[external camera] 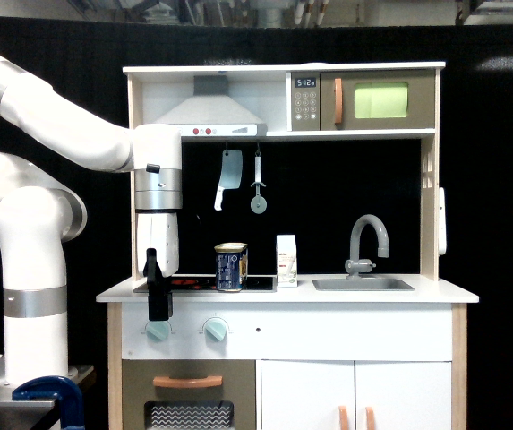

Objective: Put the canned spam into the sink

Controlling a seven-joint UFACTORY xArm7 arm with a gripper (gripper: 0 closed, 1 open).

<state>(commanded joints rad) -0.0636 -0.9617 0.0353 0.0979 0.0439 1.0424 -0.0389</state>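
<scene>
The canned spam (231, 267) stands upright on the black stovetop (260, 284), a dark blue tin with a gold top band. Right of it along the counter lies the sink (362, 284), a shallow grey basin with an arched faucet (369, 238) behind it. My gripper (157, 309) hangs straight down at the counter's left end, left of the tin and apart from it, its black fingers reaching below the countertop edge. Nothing shows in its grasp. Seen from the side, the fingers overlap, so their gap is hidden.
A small white carton (286, 261) stands between the tin and the sink. A toy cleaver (228, 177) and a round utensil (258, 190) hang above the stove. Two mint knobs (215, 331) sit below the counter. A side panel (429, 206) rises at the exterior view's right.
</scene>
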